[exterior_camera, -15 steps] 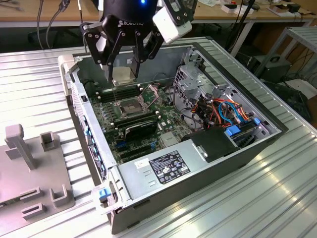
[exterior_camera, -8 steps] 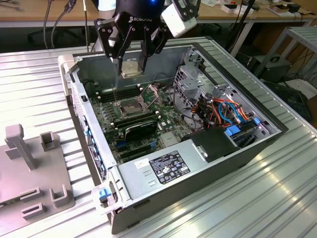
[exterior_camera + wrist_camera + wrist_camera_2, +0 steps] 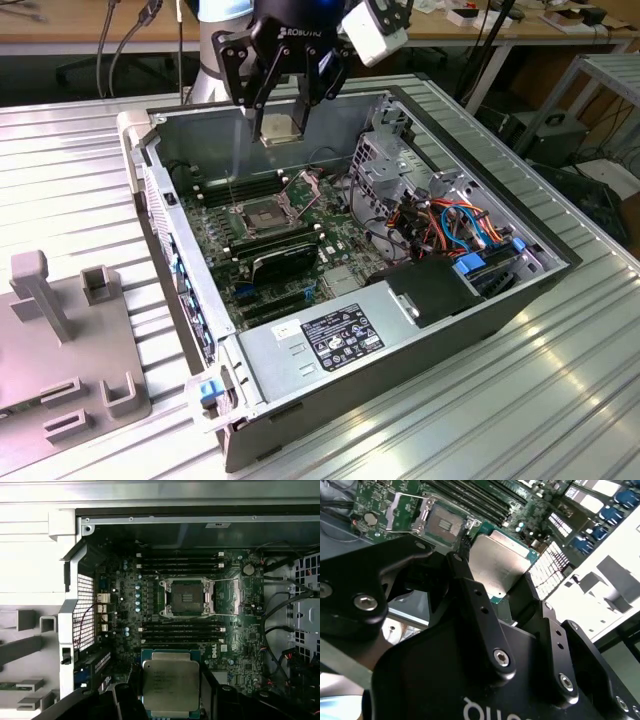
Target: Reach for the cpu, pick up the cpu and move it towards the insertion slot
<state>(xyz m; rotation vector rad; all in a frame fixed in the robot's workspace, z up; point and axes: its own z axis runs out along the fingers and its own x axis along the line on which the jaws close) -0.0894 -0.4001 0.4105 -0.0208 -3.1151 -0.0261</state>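
Pincer carrying the cpu above the open computer case.

The gripper (image 3: 283, 100) pinches the cpu (image 3: 279, 127) between its fingers (image 3: 465, 580), clear of the motherboard (image 3: 130, 630) near the case's (image 3: 400, 330) back wall; the insertion slot (image 3: 186, 596), uncovered, lies mid-board.

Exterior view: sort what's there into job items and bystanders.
Job items: cpu, held in the end effector; insertion slot, empty with its frame open.
Bystanders: memory slots; expansion card; power supply; grey fixture.
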